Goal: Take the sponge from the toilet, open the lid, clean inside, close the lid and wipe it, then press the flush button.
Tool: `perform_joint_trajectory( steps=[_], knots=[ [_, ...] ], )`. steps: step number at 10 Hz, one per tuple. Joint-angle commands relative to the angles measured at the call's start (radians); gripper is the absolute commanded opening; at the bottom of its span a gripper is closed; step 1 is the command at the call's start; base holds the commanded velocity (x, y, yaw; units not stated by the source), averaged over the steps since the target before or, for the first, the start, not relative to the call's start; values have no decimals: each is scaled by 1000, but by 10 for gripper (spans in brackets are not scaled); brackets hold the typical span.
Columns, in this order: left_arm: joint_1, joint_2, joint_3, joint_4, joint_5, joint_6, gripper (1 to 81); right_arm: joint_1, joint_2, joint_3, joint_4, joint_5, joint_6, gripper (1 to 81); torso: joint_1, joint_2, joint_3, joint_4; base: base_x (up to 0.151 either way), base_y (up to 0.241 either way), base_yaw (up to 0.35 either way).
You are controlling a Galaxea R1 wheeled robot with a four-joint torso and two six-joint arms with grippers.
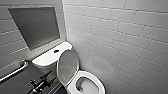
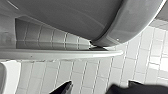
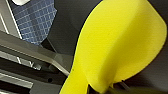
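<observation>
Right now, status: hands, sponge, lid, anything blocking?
Right hand shut on sponge. Left hand open, beside the raised lid. Bowl uncovered; grab bar off to the side, apart from it.

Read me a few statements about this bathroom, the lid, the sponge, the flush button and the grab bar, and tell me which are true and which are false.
1. The lid stands raised, leaving the bowl uncovered. True.
2. The sponge lies on top of the tank. False: it is pinched in the right gripper.
3. The flush button sits on top of the tank. True.
4. The grab bar is fixed to the white tiled wall at the right of the head view. False: it is on the darker wall at the left.
</observation>
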State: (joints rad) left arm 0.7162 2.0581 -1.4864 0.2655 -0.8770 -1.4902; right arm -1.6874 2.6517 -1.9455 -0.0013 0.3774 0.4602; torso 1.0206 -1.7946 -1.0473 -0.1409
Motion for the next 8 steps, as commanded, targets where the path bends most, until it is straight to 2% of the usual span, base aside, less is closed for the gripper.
perform_joint_trajectory(
  steps=[1,2,4,5,6,7,8],
  knots=[
    [-7,-38,5,119,-10,5,811,-7,3,48,-31,-69,-2,10,0,0,0,0,0,0,0],
    [18,-36,-43,296,54,2,811,-5,-3,48,-31,-69,-2,10,0,0,0,0,0,0,0],
    [62,-39,-62,699,310,-5,811,-1,-14,44,-32,-69,-3,10,0,0,0,0,0,0,0],
    [87,-45,-45,879,413,-21,811,5,-20,44,-35,-69,-9,10,0,0,0,0,0,0,0],
    [119,-51,-23,1054,557,-51,811,13,-29,44,-48,-69,-30,10,0,0,0,0,0,0,0],
    [163,-48,0,1159,695,-62,811,19,-40,44,-58,-68,-40,10,0,0,0,0,0,0,0],
    [214,-39,15,1222,839,-64,811,22,-48,50,-75,-66,-41,10,0,0,0,0,0,0,0]
  ],
)
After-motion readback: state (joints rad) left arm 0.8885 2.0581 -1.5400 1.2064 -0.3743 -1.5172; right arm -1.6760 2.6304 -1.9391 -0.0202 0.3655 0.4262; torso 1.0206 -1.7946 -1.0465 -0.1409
